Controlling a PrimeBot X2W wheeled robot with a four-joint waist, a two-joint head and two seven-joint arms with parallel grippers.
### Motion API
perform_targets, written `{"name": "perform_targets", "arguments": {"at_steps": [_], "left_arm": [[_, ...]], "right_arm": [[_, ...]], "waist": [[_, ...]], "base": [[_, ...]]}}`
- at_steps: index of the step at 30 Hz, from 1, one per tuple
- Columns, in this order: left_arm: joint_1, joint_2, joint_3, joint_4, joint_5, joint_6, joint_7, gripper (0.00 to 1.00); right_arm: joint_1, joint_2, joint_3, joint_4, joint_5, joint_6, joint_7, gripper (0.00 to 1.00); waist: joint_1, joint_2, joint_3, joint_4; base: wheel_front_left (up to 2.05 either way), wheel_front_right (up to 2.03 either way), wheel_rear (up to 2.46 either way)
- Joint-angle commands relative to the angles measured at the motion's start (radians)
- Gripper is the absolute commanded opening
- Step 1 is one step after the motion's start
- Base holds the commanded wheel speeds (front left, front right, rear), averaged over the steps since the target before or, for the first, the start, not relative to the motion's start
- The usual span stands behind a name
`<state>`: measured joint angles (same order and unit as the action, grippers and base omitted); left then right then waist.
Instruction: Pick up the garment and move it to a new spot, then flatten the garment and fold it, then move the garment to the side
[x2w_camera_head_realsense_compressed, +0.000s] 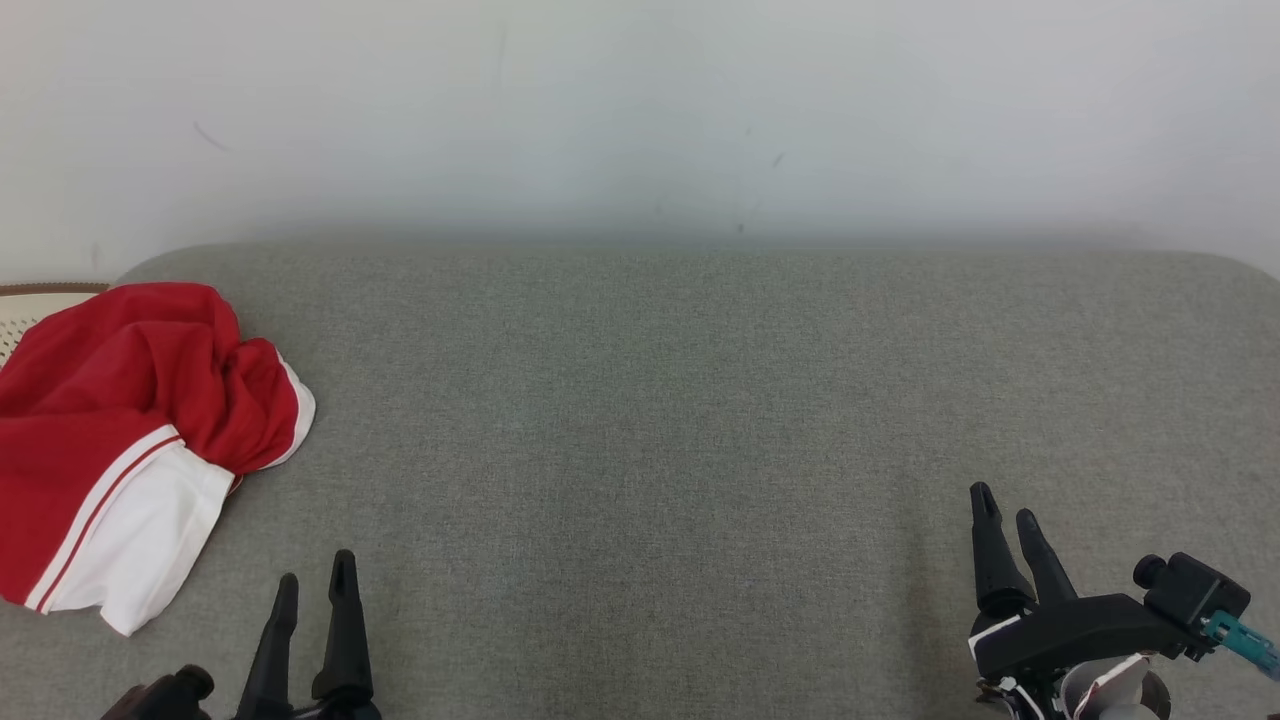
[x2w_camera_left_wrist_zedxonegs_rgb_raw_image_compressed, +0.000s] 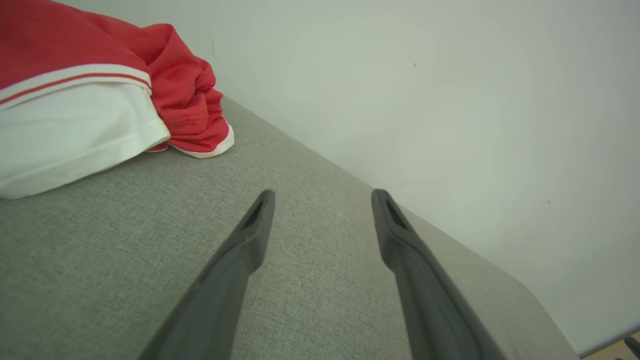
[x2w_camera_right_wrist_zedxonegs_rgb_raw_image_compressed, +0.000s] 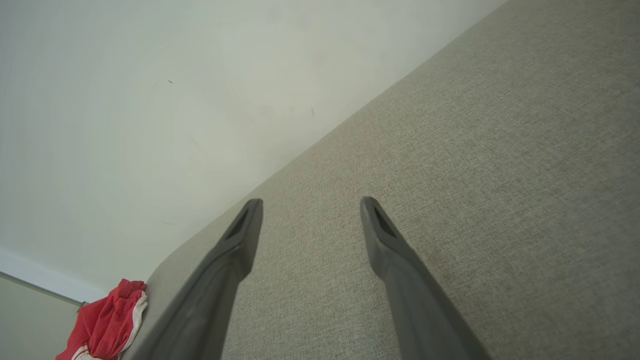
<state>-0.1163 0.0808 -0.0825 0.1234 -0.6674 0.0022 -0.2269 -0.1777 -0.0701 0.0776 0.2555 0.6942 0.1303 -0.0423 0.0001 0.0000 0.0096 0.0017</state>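
A crumpled red garment (x2w_camera_head_realsense_compressed: 130, 420) with a white panel and a thin red-and-white stripe is seen lying at the left edge of the bench (x2w_camera_head_realsense_compressed: 650, 400), towards its far left corner. Its outer part is cut off by the side of the head view. Behind it, at the far left, a pale object with a brown rim (x2w_camera_head_realsense_compressed: 30, 305) is partly hidden by the red cloth, and what it is cannot be told. In the left wrist view the garment (x2w_camera_left_wrist_zedxonegs_rgb_raw_image_compressed: 75, 75) is shown bunched into folds, with the white panel resting flat on the grey fabric.

The left hand (x2w_camera_head_realsense_compressed: 316, 570) is held over the near edge of the bench, close beside the garment but apart from it. Its two dark fingers (x2w_camera_left_wrist_zedxonegs_rgb_raw_image_compressed: 250, 240) are spread wide, and nothing is held between them.

The middle of the bench is covered in plain grey woven fabric, and a pale wall (x2w_camera_head_realsense_compressed: 640, 110) is seen directly behind its far edge.

The right hand (x2w_camera_head_realsense_compressed: 1005, 503) is held over the near edge towards the right corner, well apart from the garment. Its fingers (x2w_camera_right_wrist_zedxonegs_rgb_raw_image_compressed: 390, 250) are likewise spread wide, with nothing gripped. A teal fitting (x2w_camera_head_realsense_compressed: 1240, 635) is seen on its wrist. In the right wrist view the garment (x2w_camera_right_wrist_zedxonegs_rgb_raw_image_compressed: 107, 320) is seen small at the distant rounded corner.
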Motion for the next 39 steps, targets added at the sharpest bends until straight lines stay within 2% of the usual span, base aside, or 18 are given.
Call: {"name": "perform_targets", "arguments": {"at_steps": [1,9,22,39], "left_arm": [[0.011,0.010,-0.003,-0.020,0.045,0.007,-0.007,1.00],[0.028,0.027,-0.013,-0.050,0.158,0.030,-0.001,1.00],[0.055,0.039,-0.019,-0.096,0.279,0.057,0.005,1.00],[0.099,0.056,-0.015,-0.151,0.404,0.087,0.000,1.00]], "right_arm": [[0.004,-0.001,0.014,-0.026,-0.044,0.000,-0.012,1.00],[0.028,0.002,0.052,-0.090,-0.170,0.000,-0.020,1.00],[0.069,0.008,0.097,-0.167,-0.324,0.001,-0.029,1.00],[0.130,0.014,0.136,-0.254,-0.468,0.001,-0.048,1.00]], "waist": [[0.0000,0.0000,0.000,0.000],[0.0000,0.0000,-0.002,0.000],[-0.0001,0.0000,-0.007,0.000],[-0.0001,0.0000,-0.013,0.002]], "base": [[0.00,0.00,0.00],[0.00,0.00,0.00],[0.00,0.00,0.00],[0.00,0.00,0.00]]}}
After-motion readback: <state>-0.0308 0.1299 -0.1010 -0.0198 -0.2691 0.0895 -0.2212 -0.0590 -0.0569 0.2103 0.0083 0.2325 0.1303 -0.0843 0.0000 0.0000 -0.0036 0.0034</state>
